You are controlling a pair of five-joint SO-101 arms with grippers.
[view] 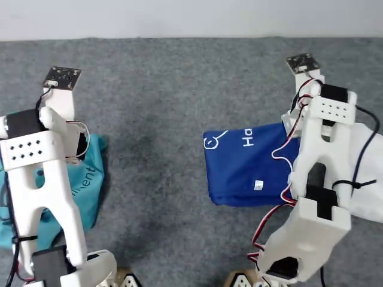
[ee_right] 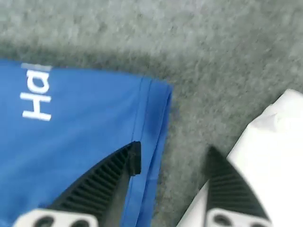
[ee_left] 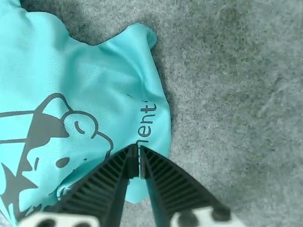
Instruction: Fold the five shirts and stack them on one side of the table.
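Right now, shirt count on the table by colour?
teal shirt: 1
blue shirt: 1
white shirt: 1
Total: 3 shirts in view

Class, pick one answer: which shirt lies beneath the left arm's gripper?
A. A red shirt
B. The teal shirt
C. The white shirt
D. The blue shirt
B: the left wrist view shows the left gripper, shut, over the teal shirt. The blue shirt lies on the other side of the table.
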